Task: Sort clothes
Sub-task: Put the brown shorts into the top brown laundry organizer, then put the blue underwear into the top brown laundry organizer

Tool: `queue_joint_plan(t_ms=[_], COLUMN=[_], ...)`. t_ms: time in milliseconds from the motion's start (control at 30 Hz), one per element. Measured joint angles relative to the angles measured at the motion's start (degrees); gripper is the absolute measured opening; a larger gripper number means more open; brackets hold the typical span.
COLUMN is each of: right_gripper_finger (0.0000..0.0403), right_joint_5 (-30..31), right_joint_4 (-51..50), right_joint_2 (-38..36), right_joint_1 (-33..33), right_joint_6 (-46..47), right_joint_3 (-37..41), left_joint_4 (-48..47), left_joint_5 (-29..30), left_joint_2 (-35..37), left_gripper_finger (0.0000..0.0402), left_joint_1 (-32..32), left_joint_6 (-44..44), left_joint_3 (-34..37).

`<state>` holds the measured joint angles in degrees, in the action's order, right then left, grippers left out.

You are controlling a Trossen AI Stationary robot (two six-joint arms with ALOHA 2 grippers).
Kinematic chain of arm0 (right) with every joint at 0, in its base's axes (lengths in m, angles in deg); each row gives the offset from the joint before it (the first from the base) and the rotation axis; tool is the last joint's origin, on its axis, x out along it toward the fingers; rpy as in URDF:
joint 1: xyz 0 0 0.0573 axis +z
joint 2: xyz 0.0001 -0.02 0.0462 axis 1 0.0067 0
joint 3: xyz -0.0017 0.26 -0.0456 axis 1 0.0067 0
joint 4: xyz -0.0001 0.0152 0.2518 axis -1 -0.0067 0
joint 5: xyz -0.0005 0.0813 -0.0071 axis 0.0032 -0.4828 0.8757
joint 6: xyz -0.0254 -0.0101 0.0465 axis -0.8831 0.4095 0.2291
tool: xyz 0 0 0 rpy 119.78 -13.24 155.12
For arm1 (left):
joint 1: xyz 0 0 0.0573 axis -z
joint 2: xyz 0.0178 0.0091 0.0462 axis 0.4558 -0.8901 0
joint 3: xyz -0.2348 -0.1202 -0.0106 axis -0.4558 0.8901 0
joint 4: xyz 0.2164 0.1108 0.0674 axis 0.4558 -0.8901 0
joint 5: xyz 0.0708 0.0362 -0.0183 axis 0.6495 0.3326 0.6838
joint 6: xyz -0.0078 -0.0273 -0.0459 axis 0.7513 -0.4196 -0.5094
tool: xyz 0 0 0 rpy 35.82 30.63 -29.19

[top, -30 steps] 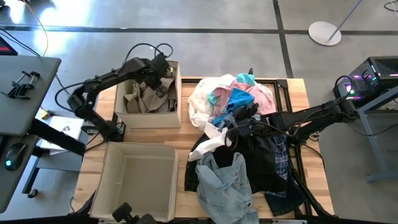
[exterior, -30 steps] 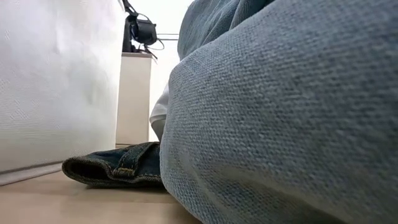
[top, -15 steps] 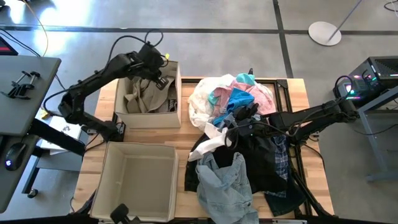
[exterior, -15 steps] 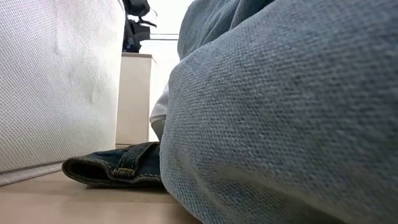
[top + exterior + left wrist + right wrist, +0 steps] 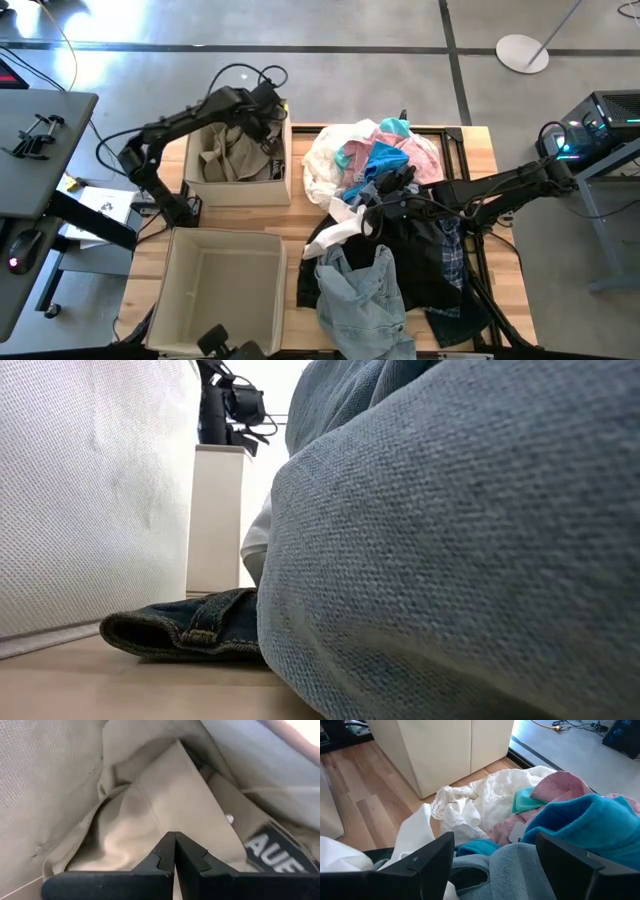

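Beige cloth fills the far bin (image 5: pixel 285 150), and my left gripper (image 5: pixel 174 851) hangs over that bin's right side with its fingers pressed together and nothing between them; the left wrist view looks straight down on the beige garment (image 5: pixel 150 815) lying loose in the bottom, so I judge this piece as delivered. The near bin (image 5: pixel 170 290) beside it shows only bare lining in the high view. The unsorted clothes (image 5: pixel 385 215) lie heaped on the right half of the table (image 5: pixel 300 225): a white garment (image 5: pixel 325 160) and a pink one (image 5: pixel 425 150) at the far edge, a turquoise piece (image 5: pixel 385 160) between them, dark and plaid items in the middle, and pale denim (image 5: pixel 360 295) nearest the front, where it blocks most of the low view. My right gripper (image 5: pixel 375 195) rests low over the middle of the heap, its fingers (image 5: pixel 427 857) spread wide and empty, with turquoise and grey-blue fabric just ahead of them in the right wrist view. I read the step in hand as the change-over between a finished drop and a fresh pick. The next move calls for lowering the right fingers onto a single garment, closing on one layer only, and lifting it clear of its neighbours before carrying it to a bin.
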<state>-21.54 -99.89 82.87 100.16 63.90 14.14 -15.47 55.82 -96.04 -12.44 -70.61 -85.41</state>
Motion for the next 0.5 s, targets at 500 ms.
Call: queue_joint_plan(t_ms=[500], right_gripper_finger=[0.0273], right_joint_5=[11.43], right_joint_4=[-3.58], right_joint_2=[-5.68], right_joint_1=[3.63], right_joint_6=[-5.47], right_joint_3=[-5.37], left_joint_4=[8.11], left_joint_5=[2.43], left_joint_2=[19.94], left_gripper_finger=[0.0000], left_joint_1=[13.22], left_joint_6=[2.67], left_joint_3=[-4.30])
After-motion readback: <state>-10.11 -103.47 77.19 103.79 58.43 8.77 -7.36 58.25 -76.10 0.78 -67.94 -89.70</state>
